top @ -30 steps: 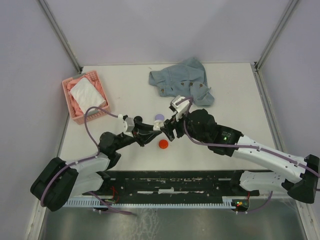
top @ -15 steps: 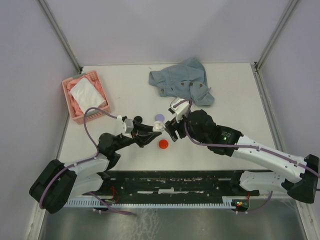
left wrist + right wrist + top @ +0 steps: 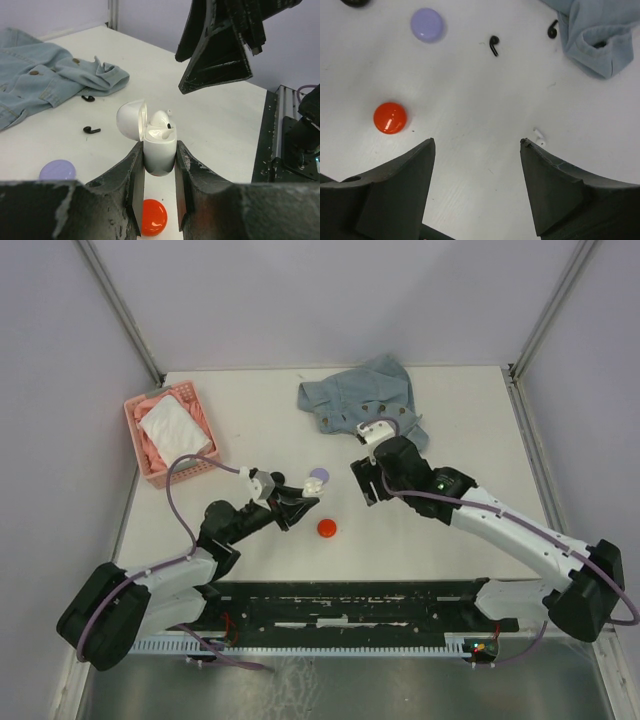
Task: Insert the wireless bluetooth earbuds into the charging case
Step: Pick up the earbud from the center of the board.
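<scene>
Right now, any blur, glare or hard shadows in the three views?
Top external: even light, sharp, only soft shadows on the table. Left wrist: white case crisp, near bulk of the left gripper's fingers soft. Right wrist: faint highlight on the red disc, the right gripper's fingers dark, slightly soft.

White plastic charging case (image 3: 151, 136) in the left hand (image 3: 159, 155); beyond it, black stemmed earbuds (image 3: 91, 130) beside blue denim cloth (image 3: 45, 85).
</scene>
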{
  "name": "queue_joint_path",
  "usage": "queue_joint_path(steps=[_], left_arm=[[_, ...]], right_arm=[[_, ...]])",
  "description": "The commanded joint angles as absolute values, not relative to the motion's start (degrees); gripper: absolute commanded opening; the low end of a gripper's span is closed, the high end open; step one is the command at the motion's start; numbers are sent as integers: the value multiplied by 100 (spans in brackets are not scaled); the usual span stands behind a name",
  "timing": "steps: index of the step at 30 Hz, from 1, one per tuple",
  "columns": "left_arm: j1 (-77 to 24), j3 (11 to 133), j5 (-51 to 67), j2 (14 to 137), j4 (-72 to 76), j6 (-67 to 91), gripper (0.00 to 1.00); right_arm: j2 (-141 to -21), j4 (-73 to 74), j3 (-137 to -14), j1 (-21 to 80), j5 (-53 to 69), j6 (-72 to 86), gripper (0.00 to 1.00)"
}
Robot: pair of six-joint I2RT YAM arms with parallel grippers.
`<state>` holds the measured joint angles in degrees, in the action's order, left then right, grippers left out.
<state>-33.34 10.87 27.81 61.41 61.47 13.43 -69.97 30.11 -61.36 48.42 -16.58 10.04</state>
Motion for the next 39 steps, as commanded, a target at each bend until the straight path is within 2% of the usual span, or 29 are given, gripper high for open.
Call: queue_joint_path(steps=[1, 6, 10, 19, 29, 36, 39], left_arm=[[-3312, 1222, 2359, 6011, 5964, 916, 3], [-3313, 1239, 2364, 5981, 5844, 890, 3], [-3320, 1267, 2400, 5997, 5826, 911, 3], [-3314, 1282, 2552, 5950, 5768, 906, 3], [-3313, 1334, 2757, 6071, 5809, 940, 3], [-3313, 1441, 3063, 6169, 5733, 944, 3], [-3314, 1441, 3119, 6153, 5731, 948, 3]], right_arm=[[-7330, 3549, -6017, 4289, -1689, 1468, 77], [-7689, 3322, -5652, 3694, -1565, 1737, 75], [-8055, 3032, -5427, 3189, -1539, 1954, 70], [-8758, 2710, -5270, 2407, -1326, 2222, 51], [-9380, 2479, -5383, 2046, -854, 2181, 41], [-9619, 2510, -5491, 1946, -730, 2179, 38], [-9673, 2594, -5542, 1934, -738, 2180, 31]])
